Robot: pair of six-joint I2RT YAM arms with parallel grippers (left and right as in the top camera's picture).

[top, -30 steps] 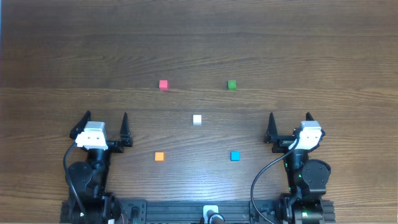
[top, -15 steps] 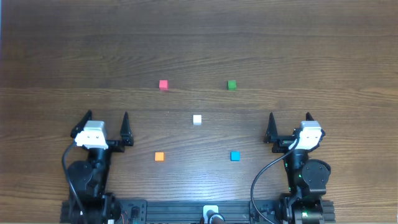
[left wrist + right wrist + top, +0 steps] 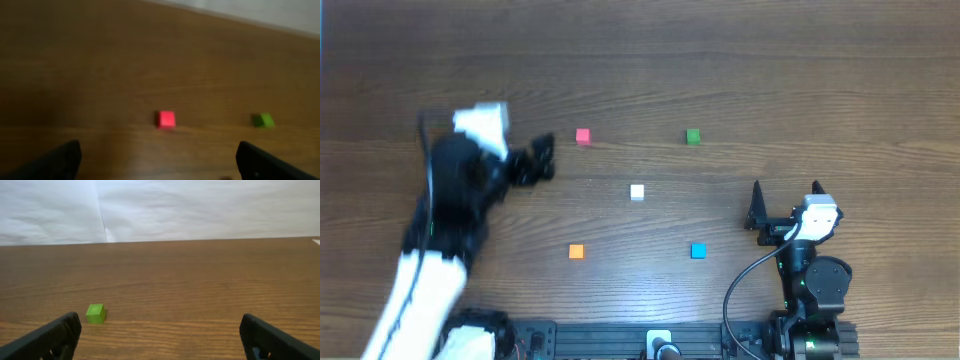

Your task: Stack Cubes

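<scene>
Five small cubes lie apart on the wooden table: red (image 3: 582, 136), green (image 3: 693, 136), white (image 3: 637, 192), orange (image 3: 576, 252) and blue (image 3: 698, 251). My left gripper (image 3: 546, 158) is raised at the left of the table, just left of the red cube, open and holding nothing. Its wrist view has the red cube (image 3: 165, 119) ahead between the spread fingers and the green cube (image 3: 262, 120) off to one side. My right gripper (image 3: 786, 200) stands open and holding nothing near its base, right of the blue cube. The green cube (image 3: 95, 313) lies ahead of it.
The wooden table (image 3: 800, 80) stretches bare beyond the cubes. A pale wall (image 3: 200, 210) rises behind the table's far edge. The arm bases and a black rail (image 3: 660, 340) run along the near edge.
My left arm has swung up from its rest pose by the base to a spot just left of the red cube. The right arm and all cubes have stayed put.
</scene>
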